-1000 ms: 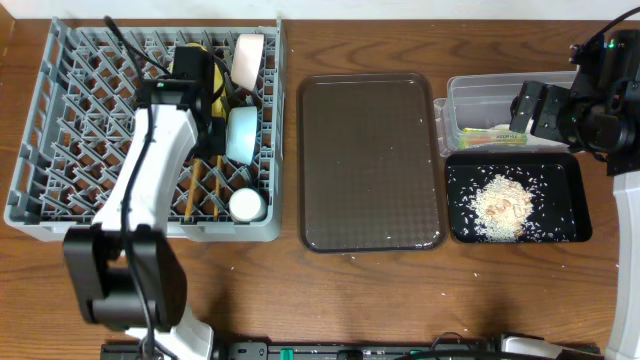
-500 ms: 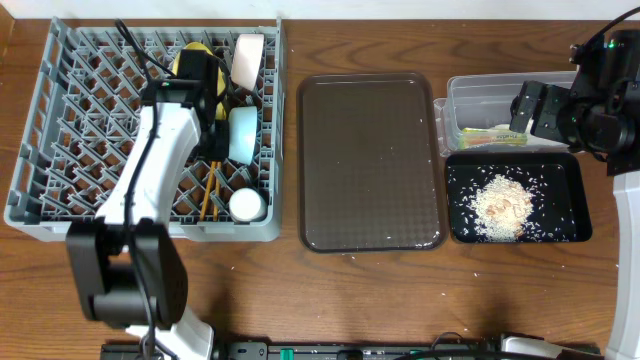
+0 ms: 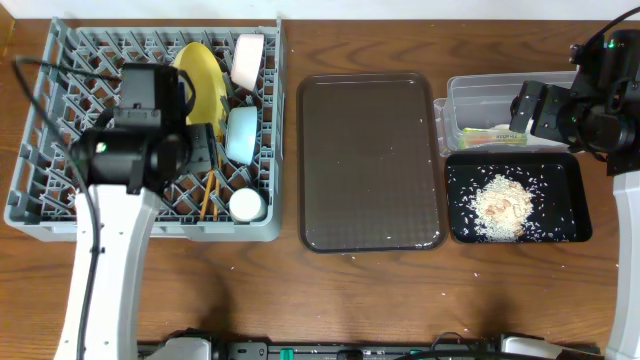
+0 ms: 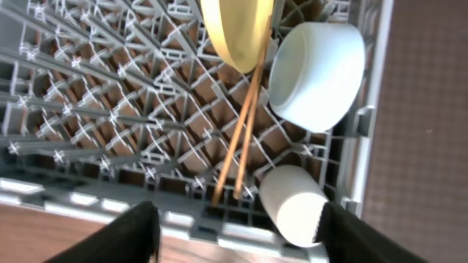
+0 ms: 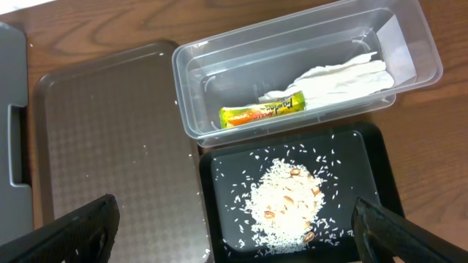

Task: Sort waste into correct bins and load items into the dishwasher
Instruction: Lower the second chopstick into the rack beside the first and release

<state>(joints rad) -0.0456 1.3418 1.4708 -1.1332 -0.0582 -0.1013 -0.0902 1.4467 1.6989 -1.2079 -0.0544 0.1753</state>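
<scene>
Your left claw point(image 4: 241, 245) hangs spread and empty above the grey dish rack point(image 3: 60, 200). In it the yellow plate point(image 3: 200, 80) stands on edge, the white bowl point(image 3: 247, 58), light blue bowl point(image 3: 243, 135) and small white cup point(image 3: 246, 205) line the right side, and the two chopsticks point(image 4: 241, 139) slant between plate and cup. Your right claw point(image 5: 234, 241) is also spread with nothing in it, over the clear tub point(image 5: 183, 88) holding the snack wrapper point(image 5: 263, 113) and napkin point(image 5: 336, 77), and the black tray point(image 5: 373, 183) carrying the rice scraps point(image 5: 285, 197). The brown serving tray point(image 3: 370, 160) rests on the bench point(image 3: 300, 300) between rack and bins.
</scene>
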